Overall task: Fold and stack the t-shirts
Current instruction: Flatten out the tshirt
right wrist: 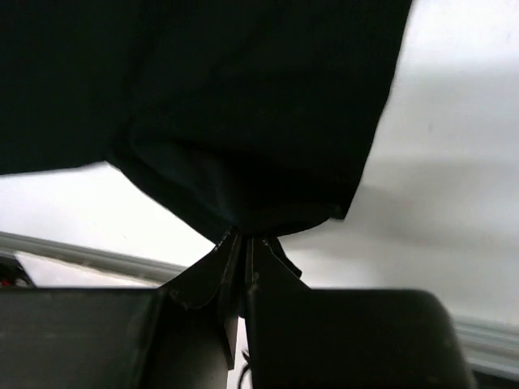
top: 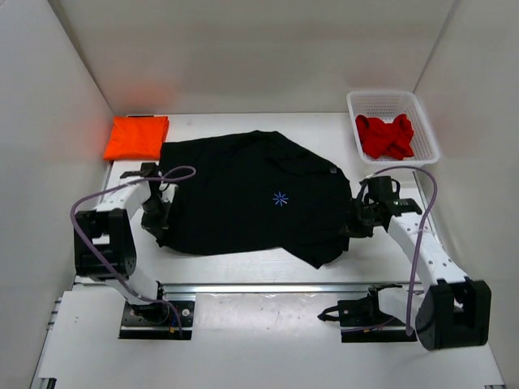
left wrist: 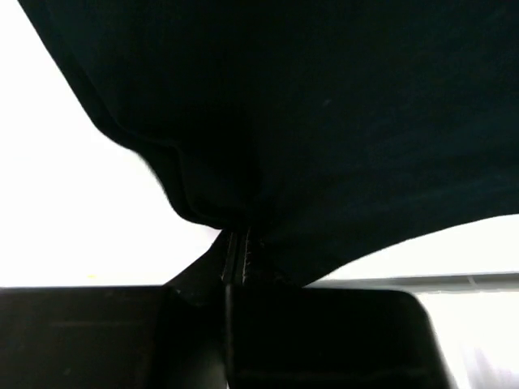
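A black t-shirt [top: 251, 194] with a small blue star mark lies spread across the middle of the table. My left gripper [top: 156, 220] is shut on its left edge; in the left wrist view the black cloth [left wrist: 324, 105] bunches into the closed fingertips [left wrist: 238, 243]. My right gripper [top: 353, 219] is shut on the shirt's right edge, and the cloth [right wrist: 243, 121] hangs from its pinched tips [right wrist: 243, 239]. An orange t-shirt [top: 136, 136] lies folded at the back left. A red t-shirt [top: 384, 135] sits crumpled in the basket.
The white mesh basket [top: 428, 130] stands at the back right corner. White walls close in the table on the left, back and right. A metal rail [top: 276, 288] runs along the near edge by the arm bases.
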